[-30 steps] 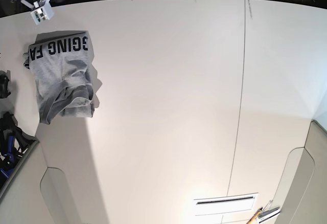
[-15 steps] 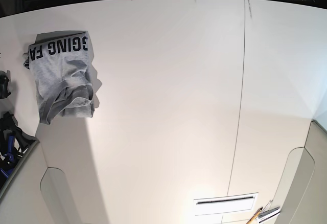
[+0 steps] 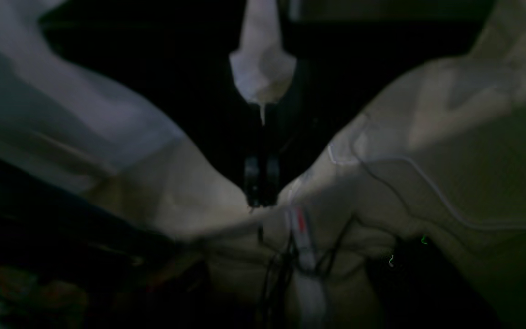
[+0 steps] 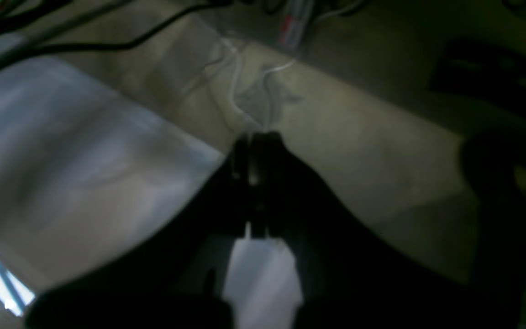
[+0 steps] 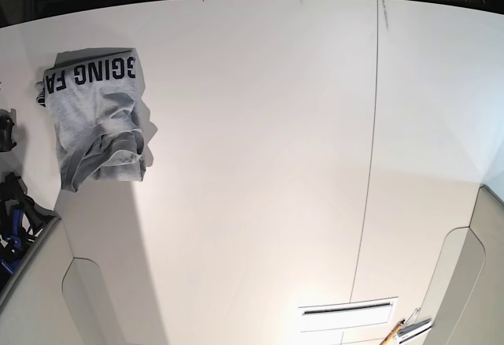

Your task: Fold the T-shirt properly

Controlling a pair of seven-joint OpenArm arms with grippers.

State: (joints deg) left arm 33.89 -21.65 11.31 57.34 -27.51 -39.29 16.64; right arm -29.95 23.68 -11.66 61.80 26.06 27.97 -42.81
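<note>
The grey T-shirt lies folded into a small bundle at the far left of the white table. Black block lettering faces up on its far part, and a sleeve is bunched at its near edge. Neither gripper shows in the base view. In the dark left wrist view my left gripper has its fingers together, with nothing between them. In the dark right wrist view my right gripper is also shut and empty. The T-shirt shows in neither wrist view.
Dark gear sits at the table's left edge, near the shirt. A thin seam runs down the table on the right. A white slotted panel lies at the front. Cables and a power strip lie below the left gripper.
A white arm part at the top left corner of the base view has moved out of frame. The T-shirt has not moved.
</note>
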